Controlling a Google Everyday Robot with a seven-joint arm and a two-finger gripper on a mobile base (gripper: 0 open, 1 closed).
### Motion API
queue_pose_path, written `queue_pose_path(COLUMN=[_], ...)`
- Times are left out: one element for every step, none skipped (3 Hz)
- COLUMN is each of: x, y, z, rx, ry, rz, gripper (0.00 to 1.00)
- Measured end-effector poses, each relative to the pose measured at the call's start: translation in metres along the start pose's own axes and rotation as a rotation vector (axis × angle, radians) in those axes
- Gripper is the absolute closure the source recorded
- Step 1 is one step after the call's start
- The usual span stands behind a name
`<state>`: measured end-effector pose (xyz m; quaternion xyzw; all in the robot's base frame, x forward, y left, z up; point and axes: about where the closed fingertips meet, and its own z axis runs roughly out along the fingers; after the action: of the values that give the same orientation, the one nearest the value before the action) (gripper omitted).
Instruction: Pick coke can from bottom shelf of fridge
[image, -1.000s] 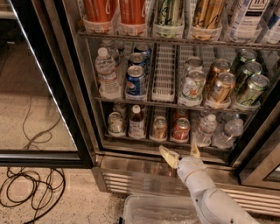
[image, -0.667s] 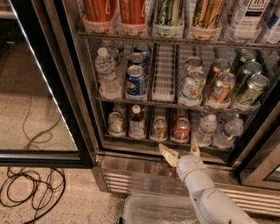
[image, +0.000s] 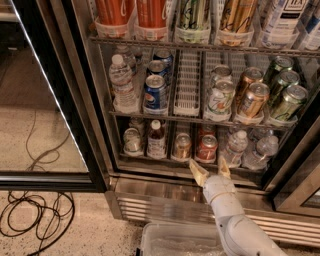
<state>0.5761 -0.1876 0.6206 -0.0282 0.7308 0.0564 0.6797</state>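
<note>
The fridge (image: 95, 145) stands open, its black-framed glass door swung to the left. On the bottom shelf (image: 165, 159) a red coke can (image: 206, 148) with a silver top stands at the front of its lane, with another red can behind it. A copper-gold can (image: 182, 146) is in the lane to its left. My gripper (image: 210, 169) is open and empty, its two pale fingers (image: 198, 171) spread just below and in front of the coke can, at the shelf's front edge.
The bottom shelf also holds a pale can (image: 132, 140), a small dark bottle (image: 156, 140) and water bottles (image: 234, 148). The rack above holds a Pepsi can (image: 155, 93), a water bottle and green and gold cans. A clear plastic bin (image: 175, 241) and black cables (image: 35, 220) lie on the floor.
</note>
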Motion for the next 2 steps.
queue_pose_path(x=[0.0, 0.004], y=[-0.001, -0.003], z=[0.007, 0.02], rx=[0.002, -0.003], ry=[-0.011, -0.017], rz=[-0.004, -0.002], gripper=[0.27, 0.27])
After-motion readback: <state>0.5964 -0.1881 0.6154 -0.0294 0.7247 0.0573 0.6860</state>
